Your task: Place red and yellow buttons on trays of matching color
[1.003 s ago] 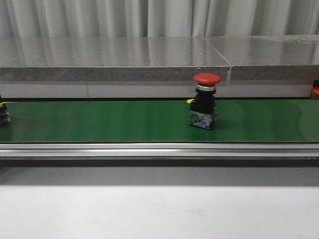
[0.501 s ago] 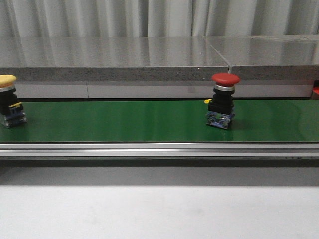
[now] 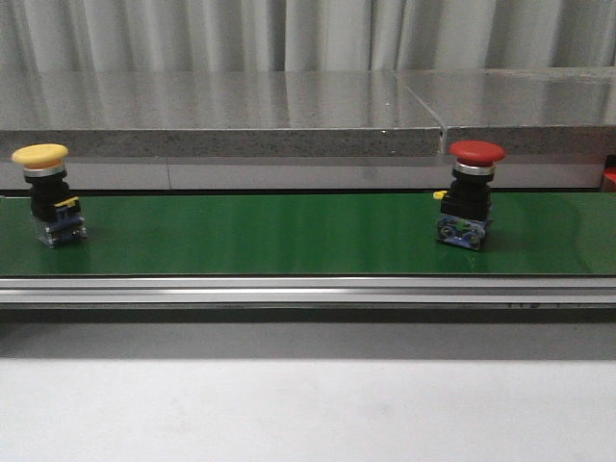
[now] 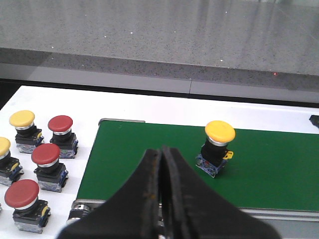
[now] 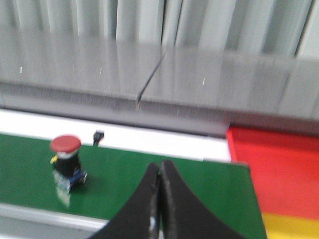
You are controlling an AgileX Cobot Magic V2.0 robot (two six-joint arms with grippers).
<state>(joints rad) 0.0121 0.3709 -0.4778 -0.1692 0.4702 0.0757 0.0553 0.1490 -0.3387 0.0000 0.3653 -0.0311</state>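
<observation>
Both buttons are riding rightward on the belt (image 3: 289, 241): red button (image 3: 469, 197) nearing its right end, yellow button (image 3: 48, 197) entering at its left end. Left tool (image 4: 160, 164) and right tool (image 5: 159, 174) are hovering clenched, empty.

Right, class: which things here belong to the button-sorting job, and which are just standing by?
Job:
yellow button on the green belt
red button on the belt
red tray
both grippers, shut: left, right

Standing by:
spare buttons beside the belt
grey ledge
</observation>
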